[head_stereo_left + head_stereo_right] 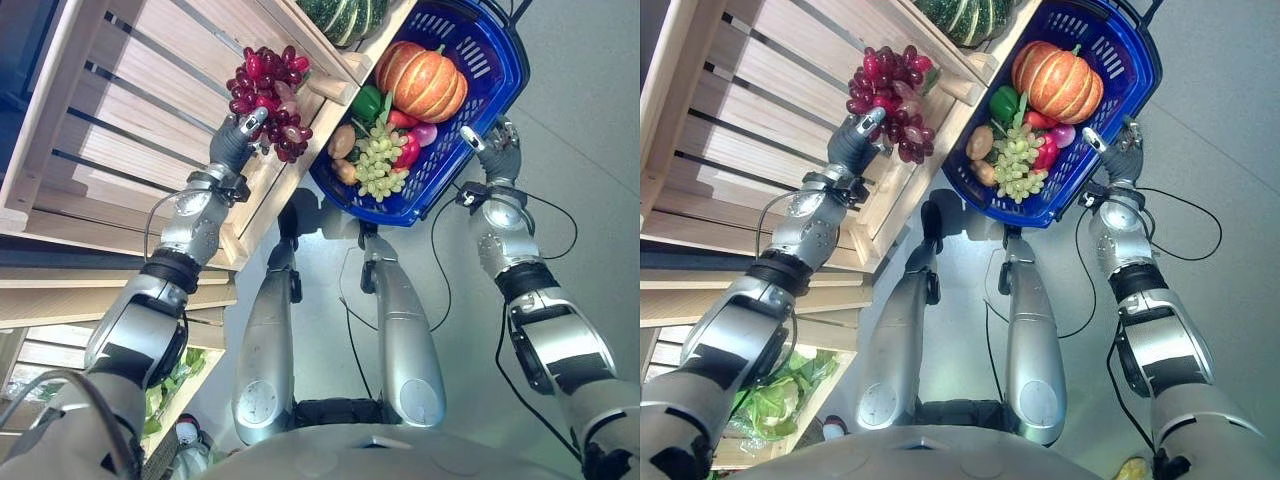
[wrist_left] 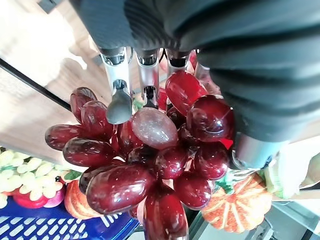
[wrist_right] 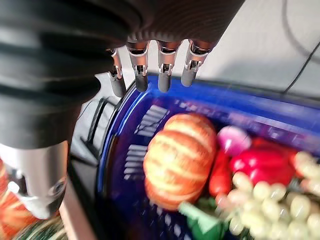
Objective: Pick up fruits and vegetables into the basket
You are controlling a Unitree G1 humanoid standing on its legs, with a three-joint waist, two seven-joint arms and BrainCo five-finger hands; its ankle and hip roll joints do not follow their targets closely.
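Two hands are up in front of me. My left hand (image 1: 236, 140) has its fingers curled around a bunch of red grapes (image 1: 270, 100), holding it above the slatted wooden shelf (image 1: 130, 110), just beside the blue basket (image 1: 490, 90) and outside its rim. My right hand (image 1: 497, 147) sits at the basket's edge with fingers spread open; they are not gripping it. Inside the basket I see green grapes (image 1: 382, 162), a green pepper (image 1: 366, 102), a red pepper (image 1: 409, 150) and an orange pumpkin (image 1: 425, 80). Farther back, a dark green squash (image 1: 345, 15) rests on the shelf.
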